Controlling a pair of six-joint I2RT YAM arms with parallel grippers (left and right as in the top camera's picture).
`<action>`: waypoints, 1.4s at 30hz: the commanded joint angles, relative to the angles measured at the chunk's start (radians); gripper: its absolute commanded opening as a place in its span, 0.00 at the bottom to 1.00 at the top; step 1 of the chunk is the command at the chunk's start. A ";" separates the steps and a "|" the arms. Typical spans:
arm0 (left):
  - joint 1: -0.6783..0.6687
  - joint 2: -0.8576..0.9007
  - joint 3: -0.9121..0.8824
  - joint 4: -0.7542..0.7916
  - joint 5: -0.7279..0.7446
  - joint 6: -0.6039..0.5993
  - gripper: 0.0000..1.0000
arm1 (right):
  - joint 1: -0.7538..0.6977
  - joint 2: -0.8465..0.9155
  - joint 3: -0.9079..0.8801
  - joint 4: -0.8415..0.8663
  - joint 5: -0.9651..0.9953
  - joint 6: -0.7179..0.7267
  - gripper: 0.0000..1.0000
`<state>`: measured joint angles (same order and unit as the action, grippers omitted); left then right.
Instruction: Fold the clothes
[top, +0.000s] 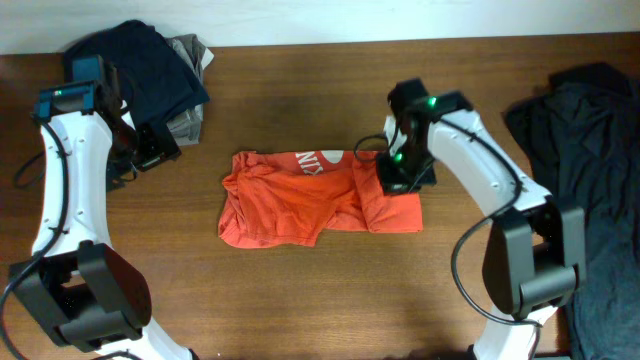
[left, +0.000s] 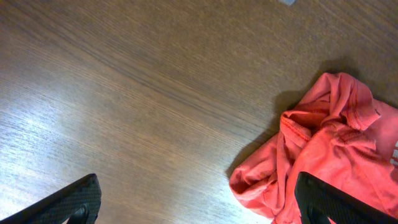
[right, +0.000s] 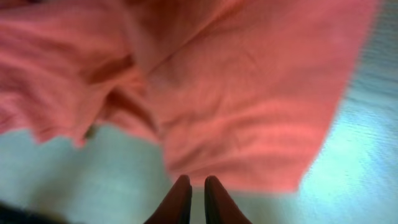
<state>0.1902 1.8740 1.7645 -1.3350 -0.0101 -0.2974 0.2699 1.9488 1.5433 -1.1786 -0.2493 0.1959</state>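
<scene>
The clothes, an orange-red T-shirt (top: 300, 200) with white lettering (top: 320, 162), lie crumpled and partly folded at the middle of the wooden table (top: 300, 300). My right gripper (top: 395, 178) hovers over the shirt's right end. In the right wrist view its fingertips (right: 198, 186) stand a narrow gap apart with nothing between them, just short of the shirt's edge (right: 249, 93). My left gripper (top: 150, 150) is wide open to the left of the shirt. In the left wrist view the left gripper (left: 199, 208) is above bare wood, with the shirt's left end (left: 329, 155) by its right finger (left: 336, 202).
A dark navy garment (top: 160, 70) lies on a grey-tan one (top: 190, 120) at the back left, close behind my left arm. A large dark cloth (top: 590, 180) covers the table's right side.
</scene>
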 joint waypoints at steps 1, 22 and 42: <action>0.000 0.016 -0.003 -0.002 0.007 -0.005 0.99 | -0.002 0.007 -0.142 0.116 -0.070 -0.012 0.14; 0.000 0.016 -0.223 0.185 0.363 0.235 0.99 | -0.002 -0.161 0.134 -0.108 -0.075 -0.009 0.97; -0.051 0.027 -0.588 0.520 0.598 0.291 0.99 | 0.001 -0.187 0.189 -0.246 -0.076 -0.053 0.99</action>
<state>0.1558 1.8896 1.1851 -0.8276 0.5457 -0.0334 0.2699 1.7576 1.7313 -1.4158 -0.3374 0.1532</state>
